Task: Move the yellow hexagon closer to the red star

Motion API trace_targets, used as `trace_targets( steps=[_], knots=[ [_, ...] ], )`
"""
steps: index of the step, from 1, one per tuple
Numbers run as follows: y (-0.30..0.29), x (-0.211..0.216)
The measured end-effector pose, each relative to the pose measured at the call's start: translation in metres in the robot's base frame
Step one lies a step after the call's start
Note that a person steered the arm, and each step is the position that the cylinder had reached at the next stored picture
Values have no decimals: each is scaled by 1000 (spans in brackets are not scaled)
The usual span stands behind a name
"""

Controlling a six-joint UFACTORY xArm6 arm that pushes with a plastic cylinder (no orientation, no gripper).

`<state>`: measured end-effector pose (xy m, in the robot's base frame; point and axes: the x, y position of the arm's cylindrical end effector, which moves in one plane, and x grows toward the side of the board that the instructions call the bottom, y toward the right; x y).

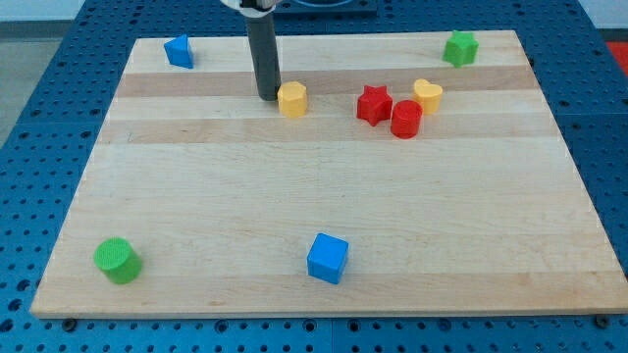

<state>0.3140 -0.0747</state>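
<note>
Yellow hexagon block beside my tip, upper middle of the wooden desk.

My tip sits just at its left, contact unclear. The red star block lies to its right, apart, touching a red cylinder. The rod has no end effector jaws to open or close.

Pale wooden counter, made of glued planks with the grain running left-right, fills most of the view. It sits on a blue perforated plate with a regular hole grid, visible along all four sides. A grey strip of floor shows at the view's top-left corner. Lighting is even and soft, with faint shadows.
</note>
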Motion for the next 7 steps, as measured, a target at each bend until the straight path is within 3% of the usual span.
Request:
trace_targets(
  steps=[3, 5, 7],
  knots=[
    [58, 23],
    [43, 35],
    [36, 72]
  ],
)
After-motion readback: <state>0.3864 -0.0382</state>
